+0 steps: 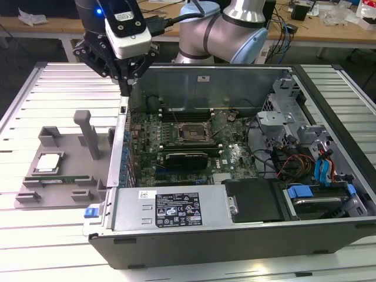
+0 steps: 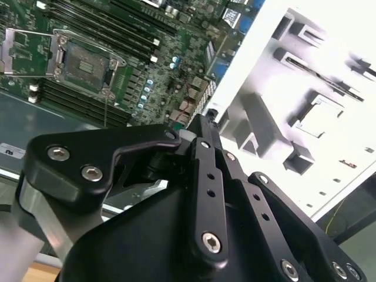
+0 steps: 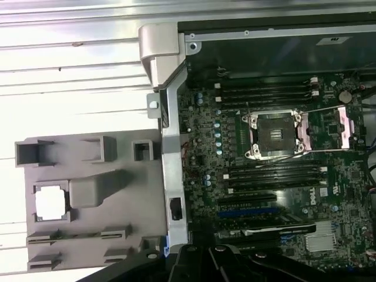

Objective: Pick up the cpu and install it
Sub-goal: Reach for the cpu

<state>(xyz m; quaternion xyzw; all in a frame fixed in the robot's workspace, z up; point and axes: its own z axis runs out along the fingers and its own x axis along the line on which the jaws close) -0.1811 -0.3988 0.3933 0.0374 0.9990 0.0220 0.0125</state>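
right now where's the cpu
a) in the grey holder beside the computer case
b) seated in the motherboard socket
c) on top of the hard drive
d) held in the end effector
a: the cpu lies in the grey holder outside the computer case, and the socket stands open and empty.

slatted metal table [image 1: 59, 88] — wooden bench [image 1: 329, 34] behind

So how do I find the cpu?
Find the open computer case; on the exterior view's left of it sits a grey holder. The cpu is the flat silver square lying in it, unlike the long thin green memory stick beside it.
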